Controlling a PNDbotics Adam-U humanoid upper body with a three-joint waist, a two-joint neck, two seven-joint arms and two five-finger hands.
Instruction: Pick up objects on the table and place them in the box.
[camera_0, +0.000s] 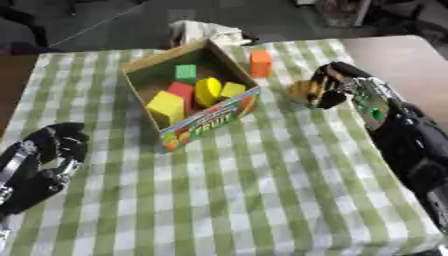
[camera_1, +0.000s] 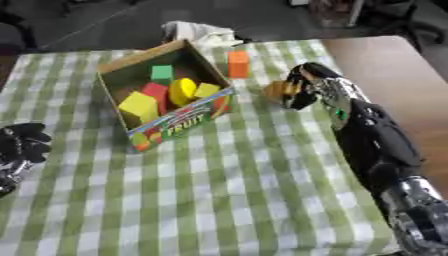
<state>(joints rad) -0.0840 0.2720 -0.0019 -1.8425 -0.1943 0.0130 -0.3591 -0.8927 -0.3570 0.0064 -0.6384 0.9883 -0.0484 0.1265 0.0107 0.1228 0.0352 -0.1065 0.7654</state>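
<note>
A cardboard box (camera_0: 213, 116) with "FRUIT" on its front stands on the green checked cloth and holds several blocks: yellow (camera_0: 167, 106), red (camera_0: 181, 91), green (camera_0: 185, 73) and a rounded yellow one (camera_0: 208, 91). An orange block (camera_0: 261, 63) stands on the cloth just right of the box's far corner. My right hand (camera_0: 331, 89) comes in from the right, its fingers curled round a small orange-brown object (camera_0: 303, 90) to the right of the box. My left hand (camera_0: 51, 150) rests at the lower left, fingers curled and holding nothing.
A crumpled white cloth (camera_0: 203, 32) lies just beyond the box at the table's far edge. Bare brown tabletop (camera_0: 394, 55) shows to the right of the checked cloth. The near half of the cloth (camera_0: 245, 200) carries no objects.
</note>
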